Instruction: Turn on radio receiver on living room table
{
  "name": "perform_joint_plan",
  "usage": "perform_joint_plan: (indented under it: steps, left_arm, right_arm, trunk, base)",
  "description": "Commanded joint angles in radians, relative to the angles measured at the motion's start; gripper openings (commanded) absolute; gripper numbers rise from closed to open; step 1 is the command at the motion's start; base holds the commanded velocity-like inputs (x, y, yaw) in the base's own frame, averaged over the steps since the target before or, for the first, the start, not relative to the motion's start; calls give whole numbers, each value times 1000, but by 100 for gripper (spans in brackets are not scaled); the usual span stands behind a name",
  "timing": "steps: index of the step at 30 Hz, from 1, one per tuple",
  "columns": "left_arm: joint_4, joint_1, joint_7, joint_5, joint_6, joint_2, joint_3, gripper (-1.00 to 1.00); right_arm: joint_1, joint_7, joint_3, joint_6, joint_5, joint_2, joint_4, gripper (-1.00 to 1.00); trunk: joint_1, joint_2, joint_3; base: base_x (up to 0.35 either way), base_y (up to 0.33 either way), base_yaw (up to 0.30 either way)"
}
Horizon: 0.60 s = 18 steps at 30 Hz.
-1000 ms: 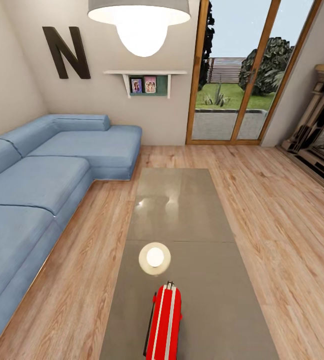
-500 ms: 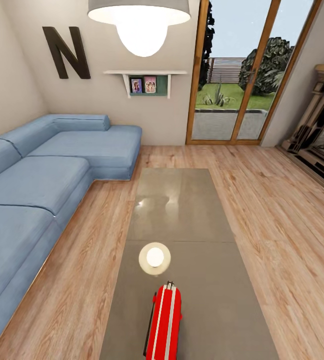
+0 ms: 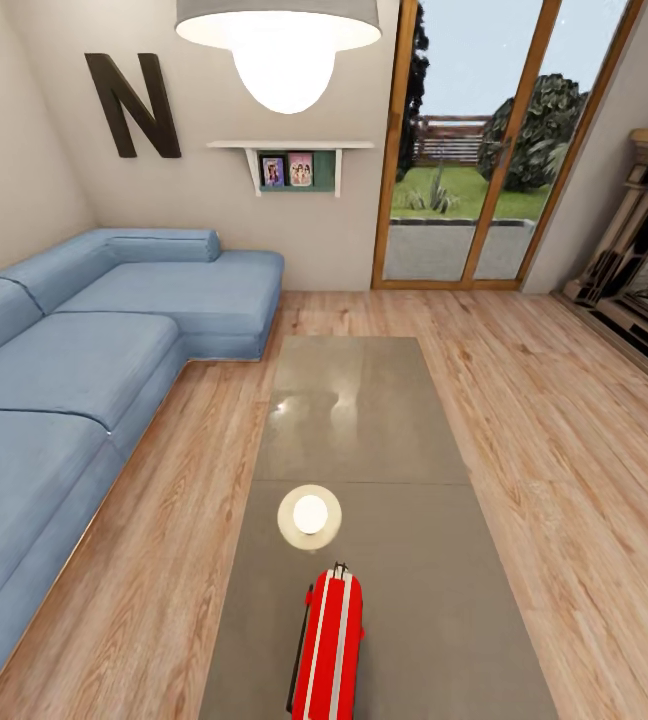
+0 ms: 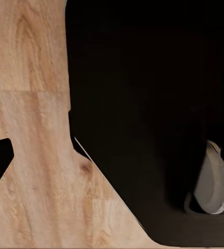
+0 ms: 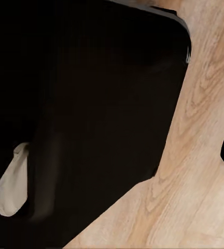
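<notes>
One red radio [image 3: 329,645] stands at the near end of the long grey bench [image 3: 414,600], its narrow white-striped edge facing up and its thin wire handle along the left side. Its lower part is cut off by the picture's bottom edge. Just beyond it on the glossy top lies the round white reflection [image 3: 310,515] of the ceiling lamp [image 3: 282,45]. The bench runs away from the camera down the middle of the room, over a light wood plank floor [image 3: 564,450].

Neither arm shows in the head view. The left wrist view looks down on wood planks [image 4: 29,104] and a large dark shape [image 4: 153,114], with a pale curved part [image 4: 211,181] near its edge; the right wrist view shows much the same, planks [image 5: 205,155] beside a dark mass [image 5: 91,104] and a pale piece [image 5: 13,187]. From these I cannot tell whether either claw is apart or together.

To the left of the bench a blue sectional sofa [image 3: 74,370] runs along the wall. Farther back, a dark letter N [image 3: 132,105] hangs on the beige wall, next to a small white shelf [image 3: 292,160] with two pictures. Glass doors [image 3: 484,150] with wooden frames open on a garden, and a fireplace [image 3: 644,270] stands at the right.
</notes>
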Motion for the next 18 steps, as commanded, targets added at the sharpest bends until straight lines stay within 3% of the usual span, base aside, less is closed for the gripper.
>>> perform_joint_plan:
  steps: [1,5,14,18]
  left_arm:
    - [-20,0,0,0,2,1,0,100]
    - [-134,0,-2,0,8,3,0,100]
    - [-181,0,-3,3,9,4,0,100]
    - [-311,0,-4,18,30,7,-1,100]
  right_arm:
    - [0,-3,0,3,0,-4,-26,100]
    - [0,-19,1,68,-1,-37,-189,100]
    - [0,-29,-2,113,-1,-47,-246,100]
    - [0,-65,-5,123,-1,-61,-373,100]
  trunk:
    - [0,0,0]
    - [0,0,0]
    - [0,0,0]
    - [0,0,0]
  base:
    - [0,0,0]
    - [0,0,0]
    - [0,0,0]
    - [0,0,0]
